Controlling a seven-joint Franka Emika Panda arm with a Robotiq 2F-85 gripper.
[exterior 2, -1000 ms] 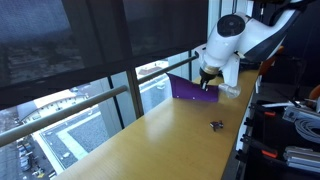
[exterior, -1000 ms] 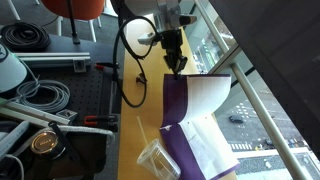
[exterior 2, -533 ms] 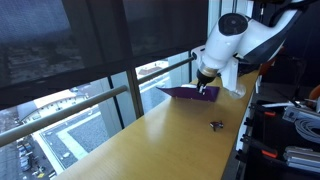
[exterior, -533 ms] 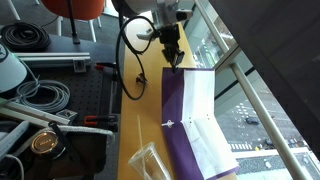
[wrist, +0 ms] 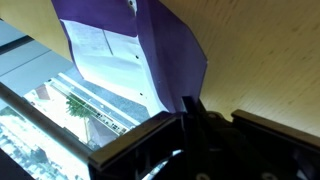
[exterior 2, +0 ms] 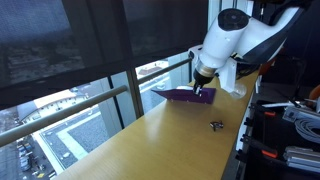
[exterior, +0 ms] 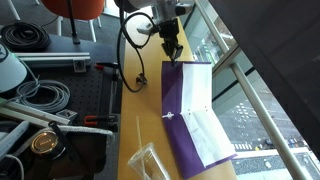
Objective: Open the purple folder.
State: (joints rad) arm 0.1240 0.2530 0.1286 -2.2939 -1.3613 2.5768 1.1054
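Purple folder (exterior: 188,120) lies open on the bench (exterior: 148,110), one cover still held up at a slant; hand (exterior: 172,55) looks clamped on its cover, so letting go comes next

The purple folder (exterior: 192,115) lies on the table (exterior: 142,108), the claw (exterior: 172,60) at its end.

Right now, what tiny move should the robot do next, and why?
Probably open the tool to let go of the cover: the purple folder is already open on the table, white sheets showing, with the tool at its far edge.
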